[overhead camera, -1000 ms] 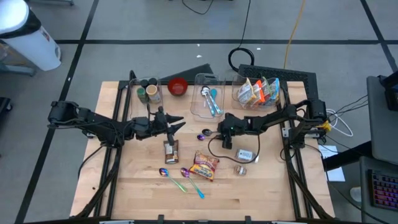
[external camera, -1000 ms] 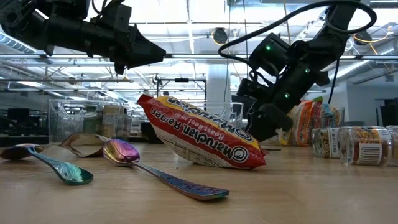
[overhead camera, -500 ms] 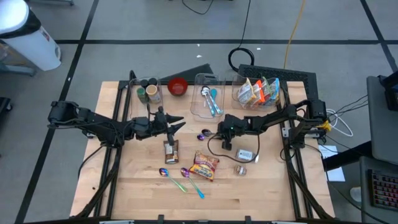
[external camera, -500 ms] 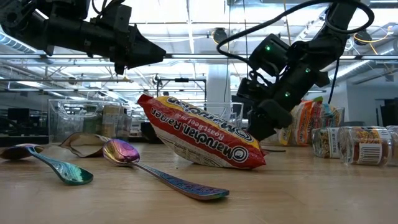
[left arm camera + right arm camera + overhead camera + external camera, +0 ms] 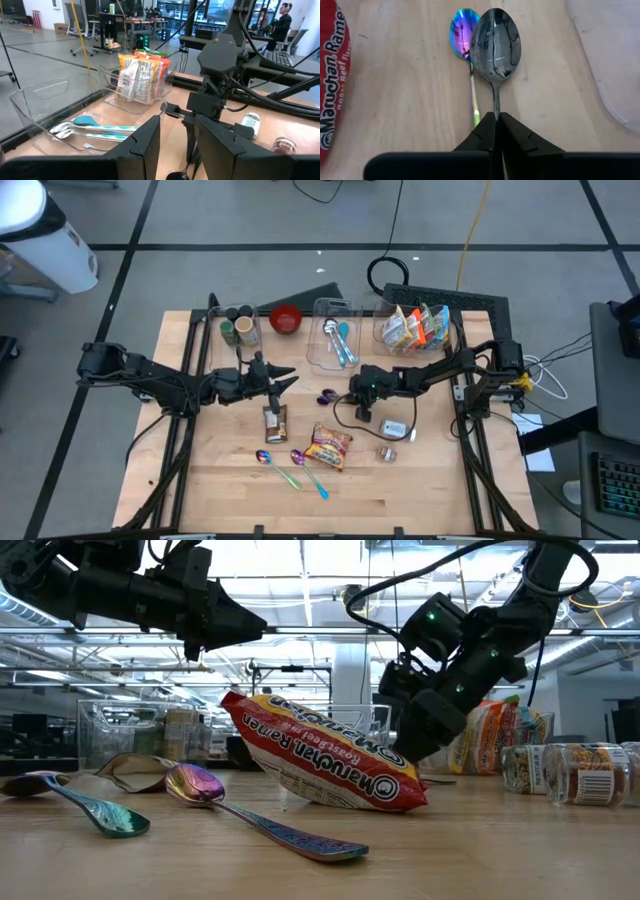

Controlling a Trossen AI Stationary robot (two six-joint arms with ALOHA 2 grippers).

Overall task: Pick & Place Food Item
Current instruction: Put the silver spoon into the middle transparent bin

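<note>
The surface point(image 5: 230, 480) is crowded. The ramen packet point(image 5: 331, 446), the food item, is left lying near the right claw point(image 5: 349, 391), untouched. That claw has just been shut on a silver spoon point(image 5: 496, 44) beside an iridescent spoon point(image 5: 463, 31). The left claw point(image 5: 283, 377) is held partly open, empty. Spoon gripped; food not yet addressed.

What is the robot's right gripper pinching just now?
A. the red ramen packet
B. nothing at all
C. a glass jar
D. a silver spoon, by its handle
D: in the right wrist view the right gripper is shut on the thin handle of the silver spoon, whose bowl sticks out ahead of it, beside a rainbow-coloured spoon lying on the table.
</note>
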